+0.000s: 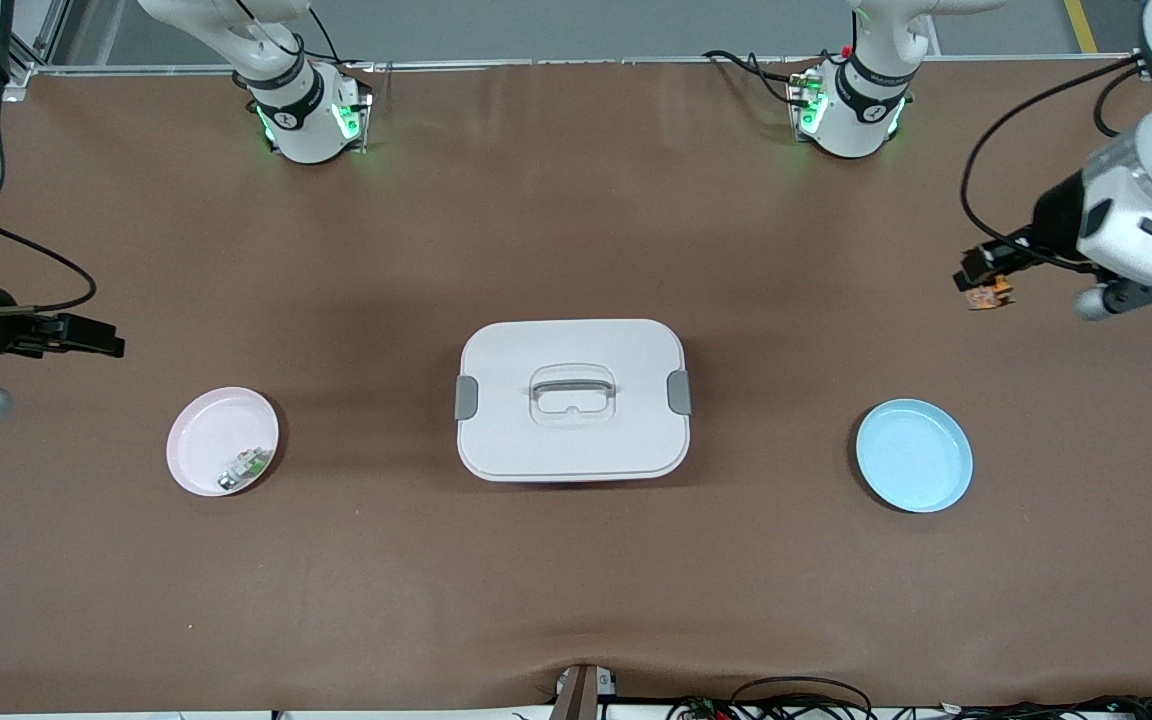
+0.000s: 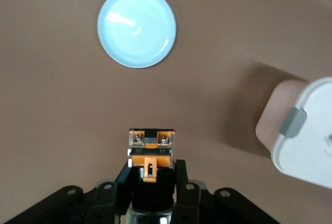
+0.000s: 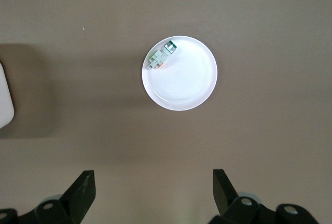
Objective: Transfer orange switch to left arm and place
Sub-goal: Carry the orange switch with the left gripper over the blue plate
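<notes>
Up in the air, over bare tabletop (image 1: 576,200) at the left arm's end, the left claw (image 1: 981,283) is clamped on the orange switch (image 1: 988,296). In the left wrist view the switch (image 2: 151,149) sits pinched between the two black fingers (image 2: 180,175), its orange block with two silver screws sticking out past the fingertips. It hangs apart from the blue plate (image 1: 914,455), which lies on the tabletop nearer the front camera and has nothing in it.

At the right arm's end, the right claw (image 1: 101,338) hovers with its fingers (image 3: 83,190) spread wide and nothing between them. The pink plate (image 1: 198,440) lies below it, nearer the front camera, and holds a small greenish-white and silver part (image 1: 244,467) close to its rim.

Between the two plates the white box (image 1: 573,398) rests mid-tabletop, lid on, with a recessed grey handle (image 1: 573,381) and a grey latch (image 1: 466,398) at each end.
</notes>
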